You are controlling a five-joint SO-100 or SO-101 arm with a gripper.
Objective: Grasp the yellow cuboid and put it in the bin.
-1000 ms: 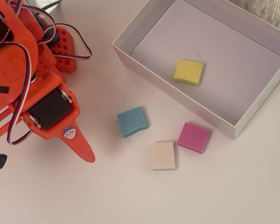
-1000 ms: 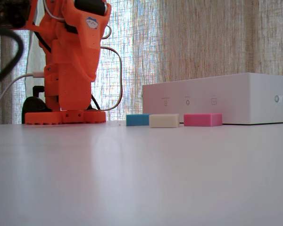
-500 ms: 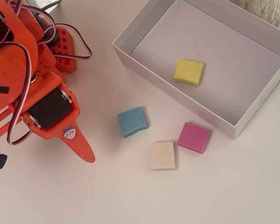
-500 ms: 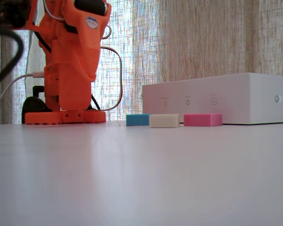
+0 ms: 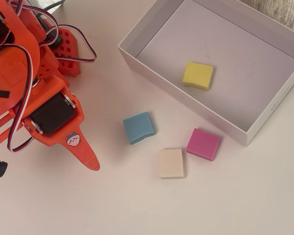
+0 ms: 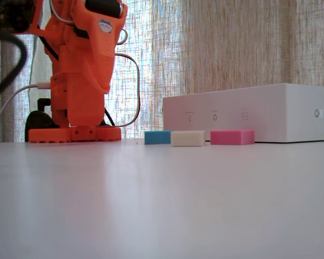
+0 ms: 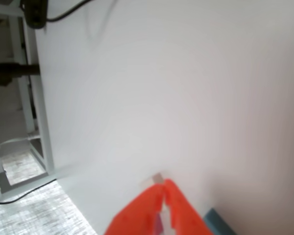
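With the yellow cuboid (image 5: pixel 198 75) already lying in the bin (image 5: pixel 152 64) and the tool (image 7: pixel 162 192) closed and empty, the only risk is a stray sweep knocking the blue block (image 5: pixel 138 127)

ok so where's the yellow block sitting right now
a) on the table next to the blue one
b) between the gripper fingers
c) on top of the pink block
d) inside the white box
d: the overhead view shows the yellow block lying flat on the floor of the white box, apart from its walls, while the blue block, cream block and pink block lie on the table outside it.
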